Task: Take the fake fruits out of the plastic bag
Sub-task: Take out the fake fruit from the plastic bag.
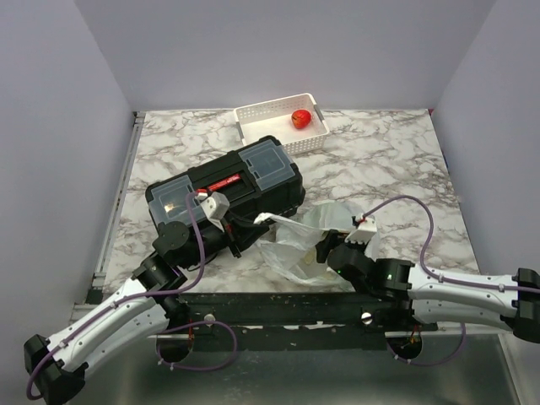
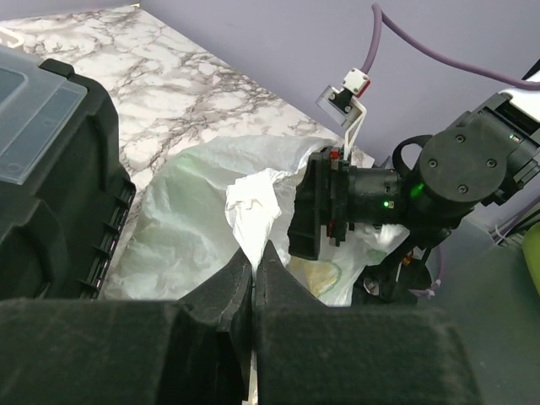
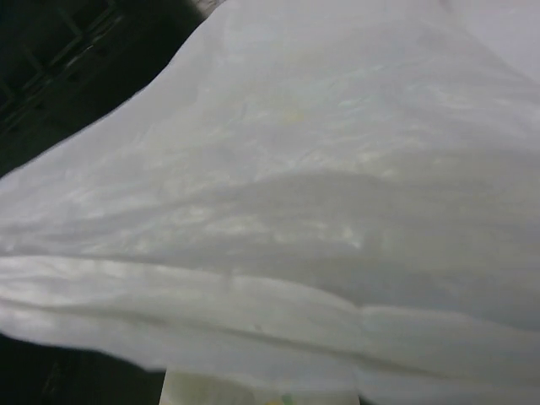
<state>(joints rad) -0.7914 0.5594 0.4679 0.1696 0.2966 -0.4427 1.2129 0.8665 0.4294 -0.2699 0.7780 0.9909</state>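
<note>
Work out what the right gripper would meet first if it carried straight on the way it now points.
The plastic bag: the right gripper points left into it, and white film fills its wrist camera. Behind the bag lies the black toolbox, though depth is unclear.

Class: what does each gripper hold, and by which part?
The left gripper pinches the bag by a bunched fold of plastic. For the right gripper, it cannot be told.

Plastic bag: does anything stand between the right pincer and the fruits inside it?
Yes: the plastic bag itself. Its white film fills the right wrist view, right before the right pincer, and hides what lies inside. The left pincer pinches a fold of it.
</note>
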